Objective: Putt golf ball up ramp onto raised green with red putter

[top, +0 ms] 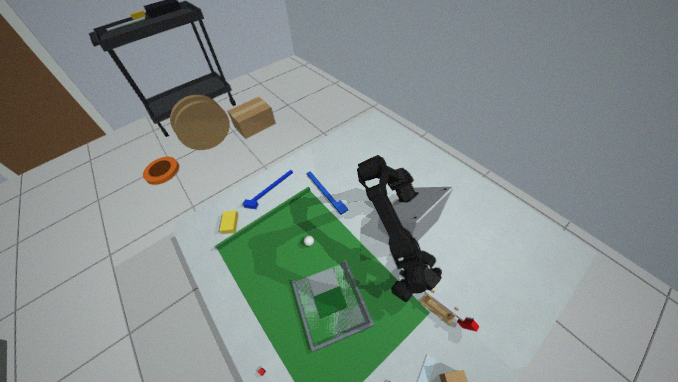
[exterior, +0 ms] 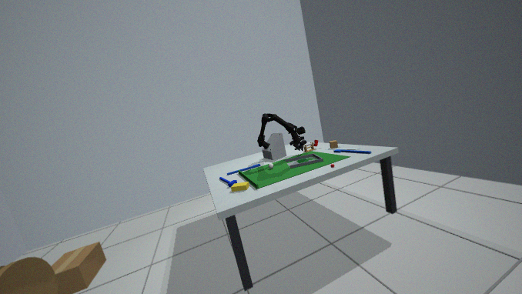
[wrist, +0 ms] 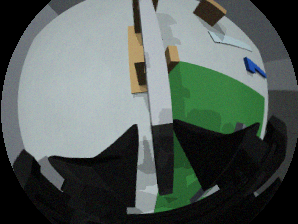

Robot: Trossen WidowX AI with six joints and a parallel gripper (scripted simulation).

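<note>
The red putter's head (top: pixel 468 324) (exterior: pixel 316 142) is beyond the wooden rack (top: pixel 437 308) (exterior: pixel 312 148) (wrist: pixel 134 45) that bears its shaft. In the wrist view the pale shaft (wrist: pixel 159 75) ends in a dark grip (wrist: pixel 163 150). My gripper (top: pixel 417 288) (exterior: pixel 299 148) (wrist: pixel 154 125) is partly open, with a finger on each side of the grip. The right finger is close to the grip; a gap shows at the left finger. The white golf ball (top: pixel 309 241) (exterior: pixel 270 166) lies on the green mat (top: pixel 275 310) (exterior: pixel 266 178) (wrist: pixel 215 95), before the grey-walled ramp and raised green (top: pixel 330 301).
Two blue putters (top: pixel 272 187) (top: pixel 327 192) and a yellow block (top: pixel 229 222) (exterior: pixel 240 186) lie by the mat's ball end. A wooden block (top: pixel 454 376) (exterior: pixel 333 144) (wrist: pixel 210 12) and another blue object (exterior: pixel 352 152) (wrist: pixel 254 66) are beyond the far end. A small red object (top: pixel 261 371) (exterior: pixel 332 165) lies beside the mat.
</note>
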